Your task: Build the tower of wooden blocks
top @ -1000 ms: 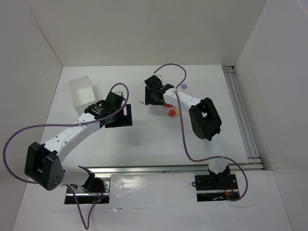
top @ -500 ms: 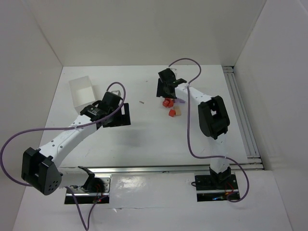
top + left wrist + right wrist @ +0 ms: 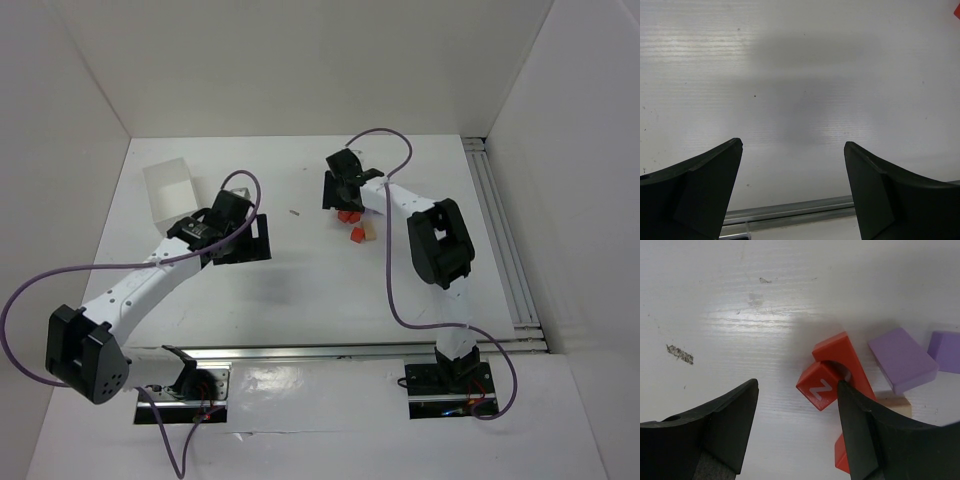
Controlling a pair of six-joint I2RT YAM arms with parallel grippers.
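Blocks (image 3: pixel 347 214) lie in a loose cluster a little right of the middle of the table (image 3: pixel 300 290), directly under the right claw (image 3: pixel 796 389). Its jaws stand about half open and grip nothing. A red cube (image 3: pixel 816 385) with a white letter on one face lies between them, hard by the right finger (image 3: pixel 860 435) and well apart from the left finger (image 3: pixel 725 420). Behind the cube and touching it is a longer red block (image 3: pixel 847 357); whether the cube rests on it or only leans against it cannot be told. Just beside that lie a lilac block (image 3: pixel 902 360) and a second lilac piece (image 3: pixel 946 351) at the frame's edge. A tan block (image 3: pixel 896 402) sits below them, and another red piece (image 3: pixel 838 455) is half hidden by the right finger. From above, the right arm (image 3: pixel 430 240) covers the lilac ones, so only three red blocks and the tan one show.

The left claw (image 3: pixel 792 144) hangs wide open over bare table, holding nothing, well apart from the cluster. A translucent box (image 3: pixel 170 190) stands near it at the far left. A dark speck (image 3: pixel 294 212) lies between the two claws, and a scuff (image 3: pixel 680 354) marks the table left of the red cube.
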